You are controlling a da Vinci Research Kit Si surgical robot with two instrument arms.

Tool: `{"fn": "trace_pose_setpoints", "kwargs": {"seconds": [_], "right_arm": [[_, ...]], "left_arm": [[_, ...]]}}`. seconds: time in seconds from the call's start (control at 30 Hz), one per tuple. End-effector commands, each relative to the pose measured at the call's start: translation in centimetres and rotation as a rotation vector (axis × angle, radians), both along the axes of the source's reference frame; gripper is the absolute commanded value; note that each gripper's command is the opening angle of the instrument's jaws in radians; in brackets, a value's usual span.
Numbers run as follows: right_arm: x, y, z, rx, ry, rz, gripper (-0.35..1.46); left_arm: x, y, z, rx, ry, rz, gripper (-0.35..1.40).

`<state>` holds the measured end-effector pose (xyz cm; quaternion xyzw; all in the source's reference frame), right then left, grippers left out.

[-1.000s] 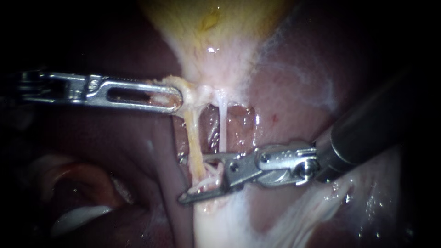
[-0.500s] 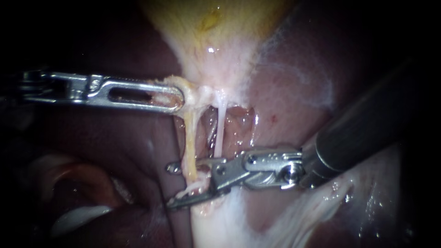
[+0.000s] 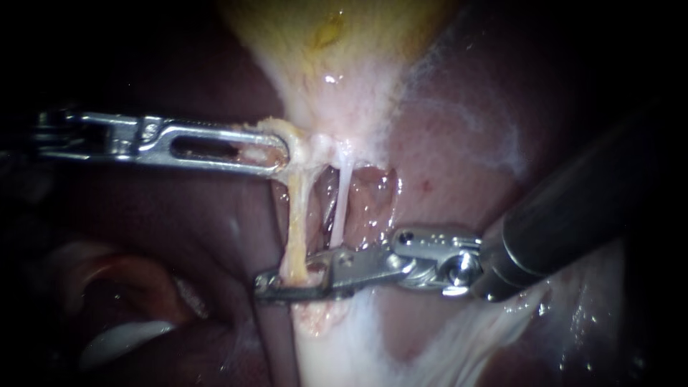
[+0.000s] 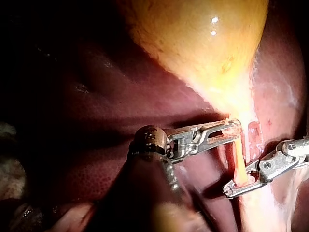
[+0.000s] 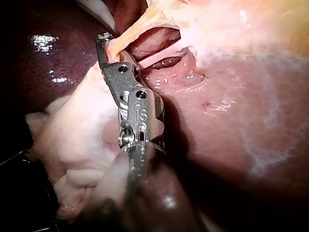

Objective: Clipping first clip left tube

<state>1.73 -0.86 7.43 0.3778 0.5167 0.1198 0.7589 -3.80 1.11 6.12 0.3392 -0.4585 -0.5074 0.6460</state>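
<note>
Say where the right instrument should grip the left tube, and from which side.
Low on its bare span, from the view's right, jaws crosswise. The left tube hangs taut and near upright below the left instrument, which is shut on the gallbladder neck, and it stands clear of the right tube. The right instrument is shut on it there.

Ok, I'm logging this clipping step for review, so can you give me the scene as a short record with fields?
left instrument: jaws shut on pale tissue just below the gallbladder
right instrument: jaws shut on the left tube, near its lower end
right tube: not gripped
clip: none discernible
background: liver
</note>
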Motion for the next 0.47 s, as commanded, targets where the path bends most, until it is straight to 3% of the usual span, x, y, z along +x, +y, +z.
{"fn": "trace_pose_setpoints", "kwargs": {"seconds": [0.03,0.47], "right_arm": [[0.0,0.0,0.0,-0.002,0.001,0.001,-0.35],[-0.02,-0.01,-0.01,-0.001,0.002,0.001,-0.35]], "left_arm": [[0.0,0.0,0.0,0.0,-0.002,0.002,-0.35],[0.0,-0.01,0.0,0.0,-0.002,0.001,-0.35]]}}
